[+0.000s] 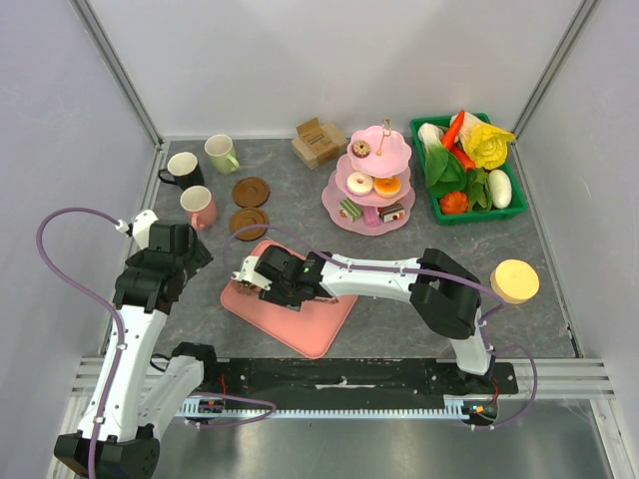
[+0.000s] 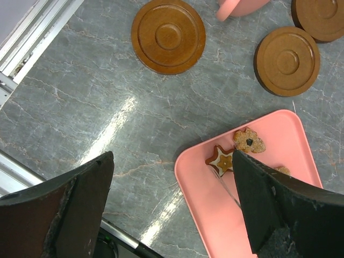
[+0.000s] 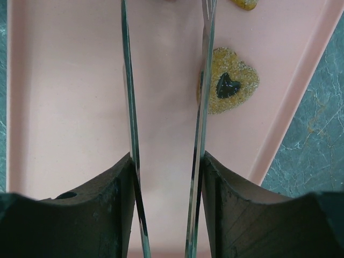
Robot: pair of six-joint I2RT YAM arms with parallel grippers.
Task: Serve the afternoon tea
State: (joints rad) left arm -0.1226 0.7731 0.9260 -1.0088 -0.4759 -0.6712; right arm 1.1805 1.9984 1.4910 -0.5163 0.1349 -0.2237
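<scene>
Right gripper (image 1: 266,281) clamped on metal tongs (image 3: 130,107) over pink tray (image 3: 64,107), heart cookie (image 3: 230,86) just right of the tongs. Left gripper (image 2: 172,161) open, above the table left of the tray.

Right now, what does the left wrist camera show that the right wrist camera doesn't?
Left wrist only: three brown coasters, the pink mug's edge, a star cookie, and the open left gripper. Right wrist only: the right gripper closed on metal tongs, their blades apart. Both: the pink tray and a cookie with a dark heart centre, apparently the same one.
</scene>
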